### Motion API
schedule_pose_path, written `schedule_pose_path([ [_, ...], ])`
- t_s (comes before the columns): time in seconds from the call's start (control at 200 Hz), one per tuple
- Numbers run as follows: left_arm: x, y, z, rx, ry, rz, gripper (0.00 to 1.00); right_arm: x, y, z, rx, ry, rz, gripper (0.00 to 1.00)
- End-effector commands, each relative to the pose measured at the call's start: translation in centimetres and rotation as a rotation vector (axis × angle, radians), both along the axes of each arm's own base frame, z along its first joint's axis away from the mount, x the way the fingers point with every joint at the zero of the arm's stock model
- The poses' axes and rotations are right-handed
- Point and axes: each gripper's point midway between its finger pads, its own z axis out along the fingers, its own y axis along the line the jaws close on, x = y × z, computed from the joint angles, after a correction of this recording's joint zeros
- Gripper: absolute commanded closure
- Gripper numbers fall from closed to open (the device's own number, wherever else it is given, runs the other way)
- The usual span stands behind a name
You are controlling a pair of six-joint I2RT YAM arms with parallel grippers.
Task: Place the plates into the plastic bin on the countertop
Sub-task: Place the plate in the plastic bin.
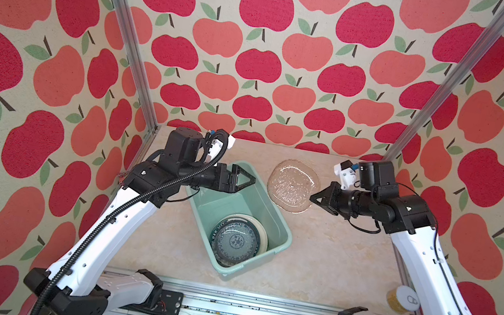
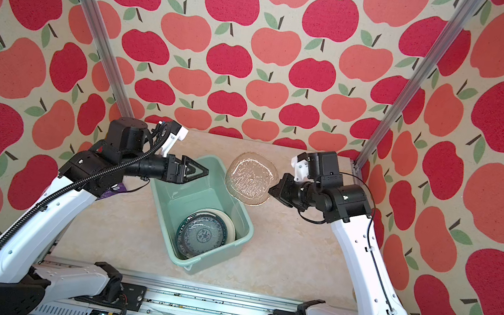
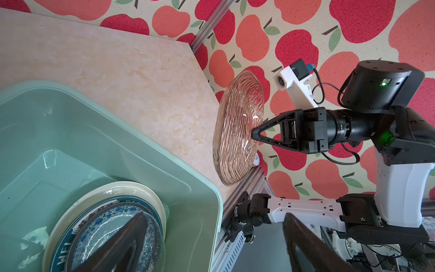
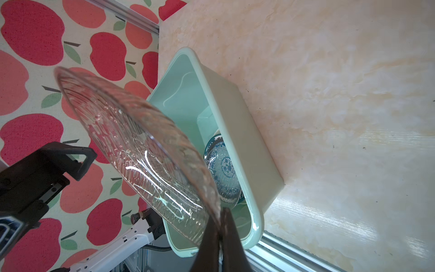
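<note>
The left hand [image 1: 250, 179] hovers with fingers spread and nothing between them, over the far end of the bin [image 1: 253, 200]. The bin sits on the tabletop [image 1: 331, 256] just below that hand. Back toward the arms' bases, stacked plates [image 1: 262, 237] lie in the bin, with a blue floral pattern showing [image 1: 237, 241] on top. Between the two hands, the glass plate [image 1: 291, 186] hangs tilted in the air just outside the bin's rim, its edge clenched in the right hand [image 1: 313, 198]. Well behind that hand, a yellow can [image 1: 401, 298] stands beside the right arm.
</note>
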Motion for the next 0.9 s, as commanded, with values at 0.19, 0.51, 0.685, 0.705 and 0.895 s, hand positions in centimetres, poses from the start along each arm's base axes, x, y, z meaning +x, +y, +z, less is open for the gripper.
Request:
schedule_pose_path([
  [0.19, 1.5, -2.6, -0.9, 0.075, -0.040, -0.024, 0.12, -0.9, 2.2, 1.2, 0.057, -0.002, 0.051, 1.00],
  [0.51, 2.8, -4.1, -1.4, 0.099, -0.065, -0.025, 0.28, -1.5, 3.1, 0.3, 0.069, 0.020, 0.068, 1.00],
  [0.685, 3.4, -4.4, -1.3, 0.093, -0.080, -0.013, 0.50, -1.5, 3.2, -0.2, 0.070, 0.032, 0.067, 1.00],
  [0.705, 3.4, -4.4, -1.3, 0.094, -0.080, -0.009, 0.53, -1.5, 3.2, -0.2, 0.070, 0.031, 0.069, 1.00],
  [0.895, 3.6, -4.2, -1.7, 0.106, -0.078, 0.003, 0.80, -1.5, 3.5, -0.4, 0.072, 0.037, 0.073, 1.00],
])
